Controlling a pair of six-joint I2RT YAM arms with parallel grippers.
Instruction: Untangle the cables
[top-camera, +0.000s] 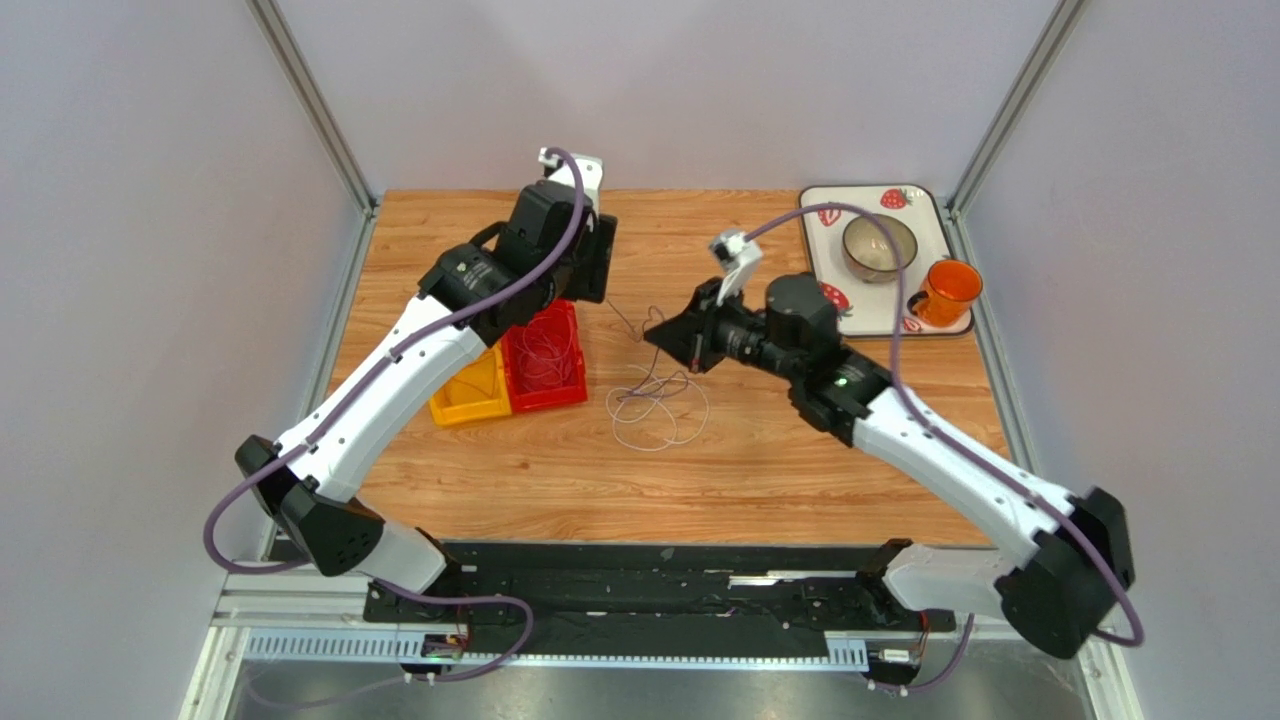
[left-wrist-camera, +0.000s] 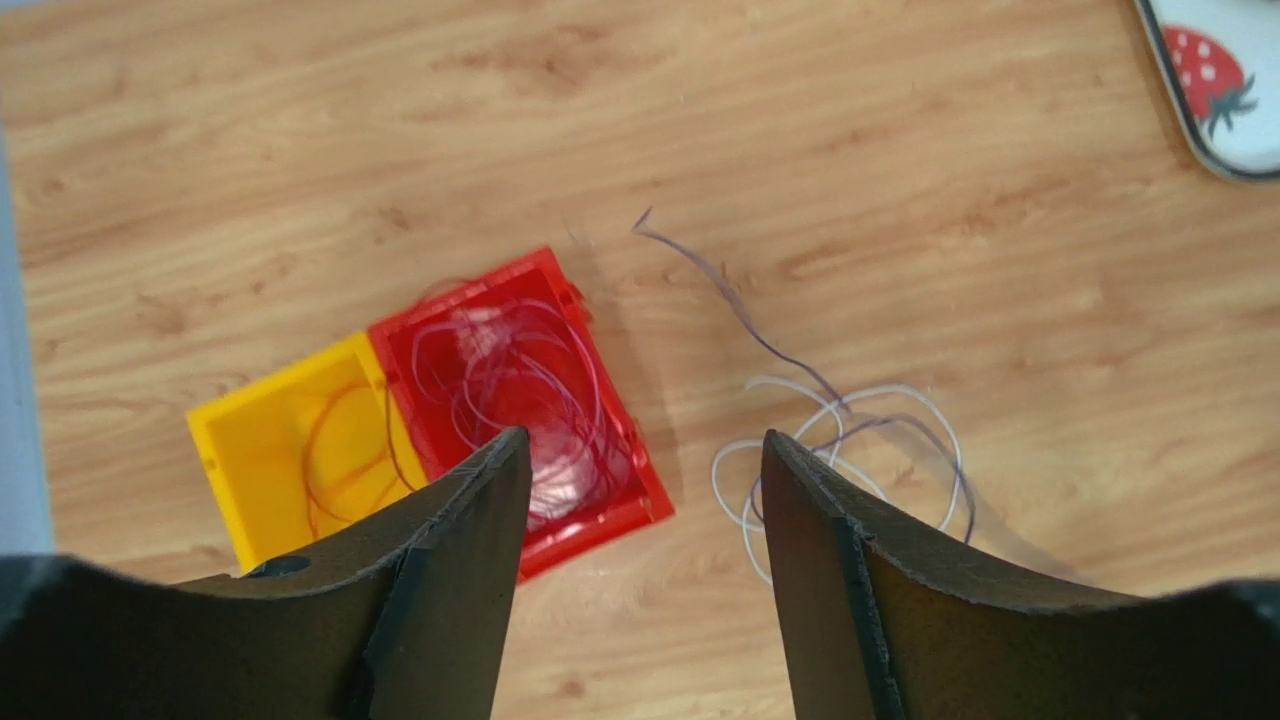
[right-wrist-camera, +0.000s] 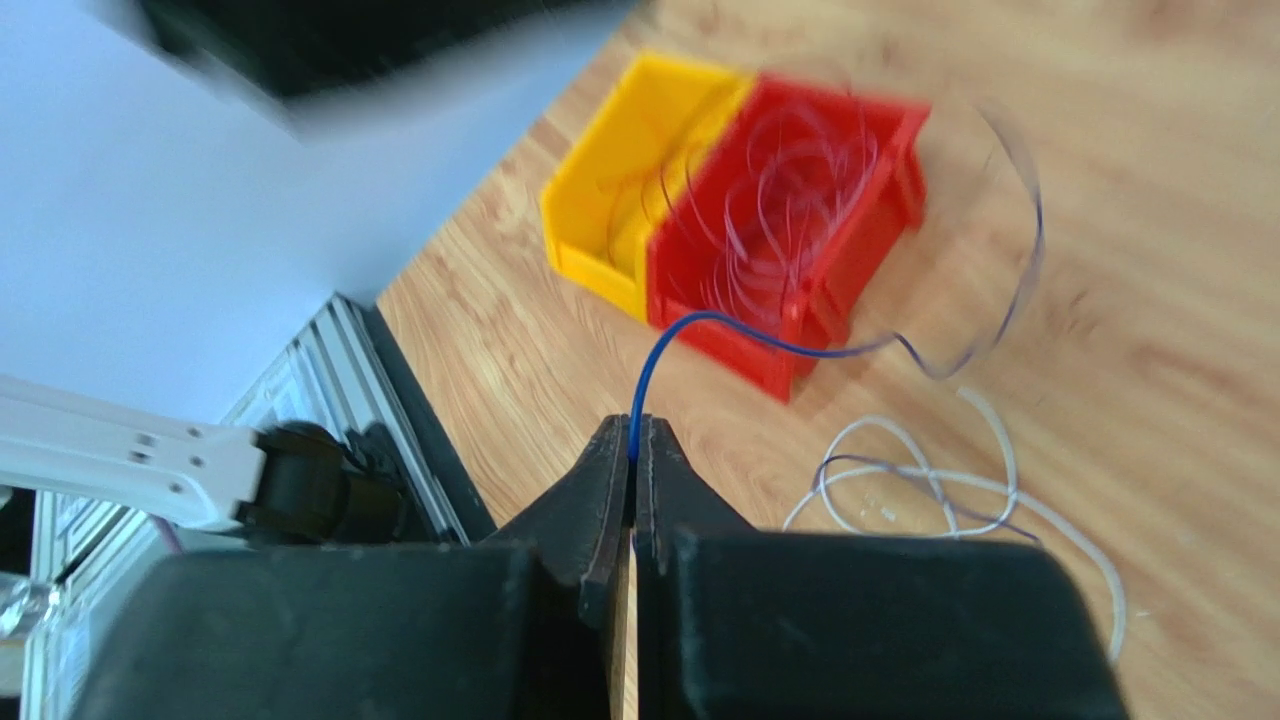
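1. Top external view: the right tool (top-camera: 661, 339) hangs high over the wooden bench (top-camera: 781, 465), well above a loose bunch of thin pale and dark cables (top-camera: 655, 408). The left tool (top-camera: 589, 270) is over the red plastic bin (top-camera: 549, 399), which touches the yellow plastic bin (top-camera: 469, 402).
2. Left wrist view: the left tool (left-wrist-camera: 643, 450) stands wide and holds nothing. More thin wires lie coiled inside the red plastic bin (left-wrist-camera: 601, 525). The bunch of cables (left-wrist-camera: 902, 396) lies on the bench beside it, apart.
3. Right wrist view: the right tool (right-wrist-camera: 633, 447) is closed on one thin dark wire (right-wrist-camera: 706, 324), which curves past the bin's corner.
4. I judge that the step in hand is drawing this wire out of the bunch. The next move calls for a slow pull away, so that the pale loops do not follow.
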